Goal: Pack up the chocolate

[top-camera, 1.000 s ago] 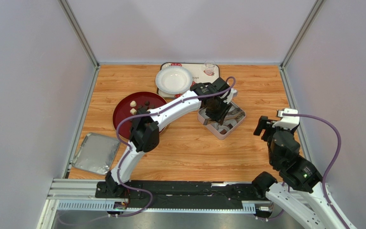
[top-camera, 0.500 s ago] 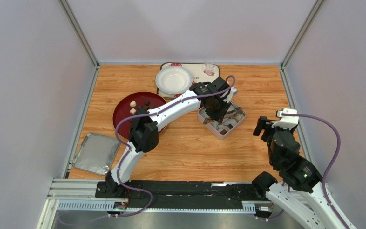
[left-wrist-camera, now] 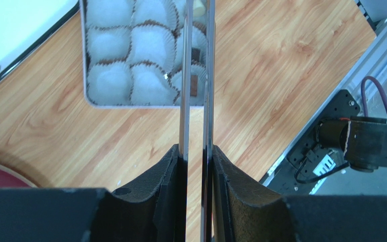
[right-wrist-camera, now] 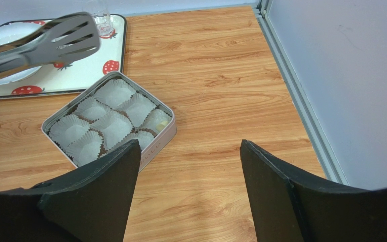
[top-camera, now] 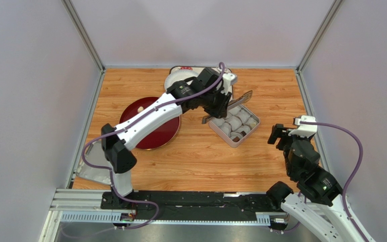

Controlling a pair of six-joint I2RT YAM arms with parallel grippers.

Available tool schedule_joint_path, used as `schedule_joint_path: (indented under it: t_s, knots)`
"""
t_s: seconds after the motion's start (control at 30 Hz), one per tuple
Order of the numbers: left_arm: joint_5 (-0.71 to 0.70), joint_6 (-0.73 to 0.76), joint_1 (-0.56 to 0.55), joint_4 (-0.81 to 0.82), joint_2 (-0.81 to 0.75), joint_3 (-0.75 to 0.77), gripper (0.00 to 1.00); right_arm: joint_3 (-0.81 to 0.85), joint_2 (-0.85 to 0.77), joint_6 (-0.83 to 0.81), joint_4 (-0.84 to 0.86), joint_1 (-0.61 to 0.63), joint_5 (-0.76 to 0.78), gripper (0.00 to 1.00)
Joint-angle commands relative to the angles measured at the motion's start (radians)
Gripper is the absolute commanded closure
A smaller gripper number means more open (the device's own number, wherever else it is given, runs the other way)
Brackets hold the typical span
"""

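Note:
My left gripper [top-camera: 214,102] is shut on metal tongs [top-camera: 229,105] and holds them above the far-left side of the square tin [top-camera: 246,139]. In the left wrist view the two tong blades [left-wrist-camera: 185,75] run up from my fingers [left-wrist-camera: 173,171] over the tin [left-wrist-camera: 86,93]; nothing shows between them. The tin's paper cups hold two dark brown chocolates [left-wrist-camera: 194,85] and a cream one [right-wrist-camera: 164,122]. Another cream chocolate [top-camera: 140,108] lies on the red plate [top-camera: 152,136]. My right gripper [top-camera: 286,132] is open and empty, right of the tin.
A white bowl [top-camera: 176,82] and a small glass [top-camera: 222,72] stand on a strawberry-print tray [right-wrist-camera: 117,50] at the back. A silvery lid [top-camera: 97,164] lies at the front left. Grey walls close in three sides.
My left arm has lifted the tongs out of the tin and swung back and to the left. Its elbow has moved left off the red plate. The right arm has barely moved.

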Motion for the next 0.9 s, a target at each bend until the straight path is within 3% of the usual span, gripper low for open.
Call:
schedule_joint_path:
  t_s: [0.0, 0.5, 0.7, 0.87]
  knots:
    - [-0.043, -0.035, 0.056, 0.018, -0.168, -0.157, 0.66, -0.005, -0.007, -0.008, 0.053, 0.004, -0.024, 0.23]
    - [-0.274, -0.155, 0.312, -0.143, -0.716, -0.686, 0.60, -0.009, 0.002, -0.005, 0.070, 0.004, -0.091, 0.23]
    - [-0.307, -0.164, 0.476, -0.198, -0.831, -0.844, 0.58, -0.009, 0.006, -0.006, 0.067, 0.004, -0.108, 0.23]
    - [-0.248, -0.143, 0.633, -0.157, -0.850, -0.944, 0.57, -0.009, 0.006, -0.006, 0.072, 0.004, -0.129, 0.23]
